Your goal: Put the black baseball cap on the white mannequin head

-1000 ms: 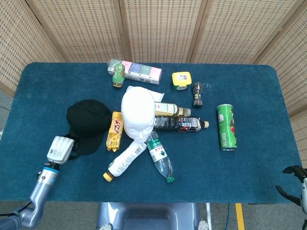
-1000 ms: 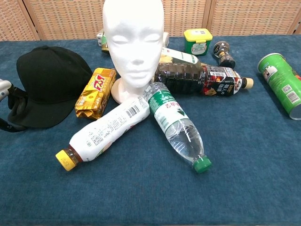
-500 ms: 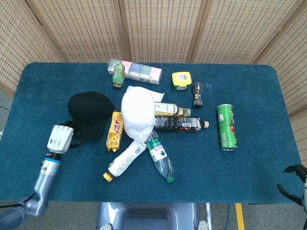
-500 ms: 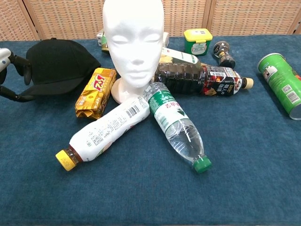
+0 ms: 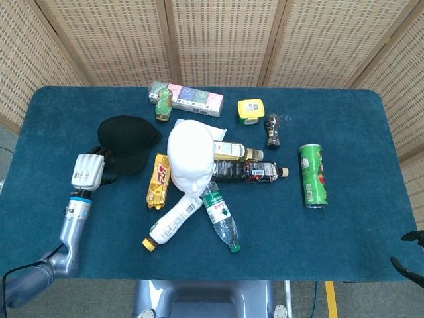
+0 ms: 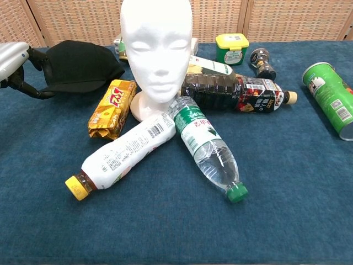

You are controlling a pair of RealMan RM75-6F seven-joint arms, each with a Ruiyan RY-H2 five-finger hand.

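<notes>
Gripping the black baseball cap (image 5: 129,141) by its brim end, the left hand (image 5: 88,173) has it raised off the blue table (image 5: 358,152); in the chest view the cap hangs clear of the cloth at about ten o'clock from the white mannequin head (image 6: 156,47). The right hand (image 5: 412,258) barely shows at the frame's lower right corner, and I cannot tell how its fingers lie.

I judge the cap light and soft: the crown is fabric and will sag or fold, while the brim is the one stiff part, so holding there gives the most control. It should not slip much, being cloth, but a one-sided hold lets the crown droop, so the opening may need to face down over the head.

The mannequin looks light too, likely foam on a small base, and crowded by a yellow snack pack (image 5: 158,180) at its nine o'clock and bottles (image 5: 220,215) at six, so a sideways push could tip it.
</notes>
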